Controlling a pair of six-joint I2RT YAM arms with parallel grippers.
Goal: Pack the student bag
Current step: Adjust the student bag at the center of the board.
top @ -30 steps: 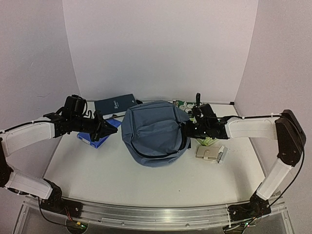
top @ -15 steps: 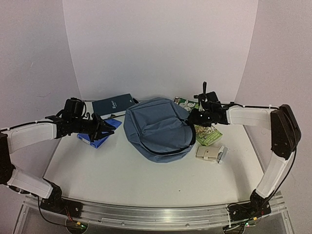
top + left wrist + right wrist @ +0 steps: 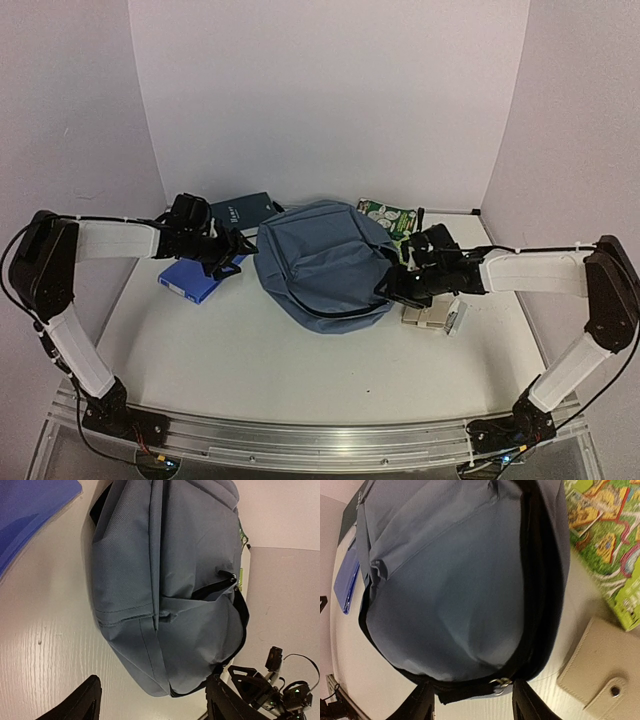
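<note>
The student bag [image 3: 320, 262], slate-blue with black zippers, lies on its side in the middle of the table. My left gripper [image 3: 238, 250] is open at its left end. In the left wrist view the bag [image 3: 170, 580] fills the frame, and the left gripper [image 3: 152, 707] holds nothing. My right gripper [image 3: 392, 287] is open at the bag's near right rim. In the right wrist view the right gripper [image 3: 475, 702] straddles the black zipper edge and its metal zipper pull [image 3: 500, 684], without clamping it.
A bright-blue book [image 3: 195, 278] lies left of the bag, with a dark navy book [image 3: 240, 212] behind it. A green game box [image 3: 390, 217] sits at the back right. A beige wallet [image 3: 432, 317] lies just right of my right gripper.
Both grippers are open. The left gripper moved right, up to the bag's left end. The right gripper came down toward the bag's near right rim. The bag shifted slightly.
</note>
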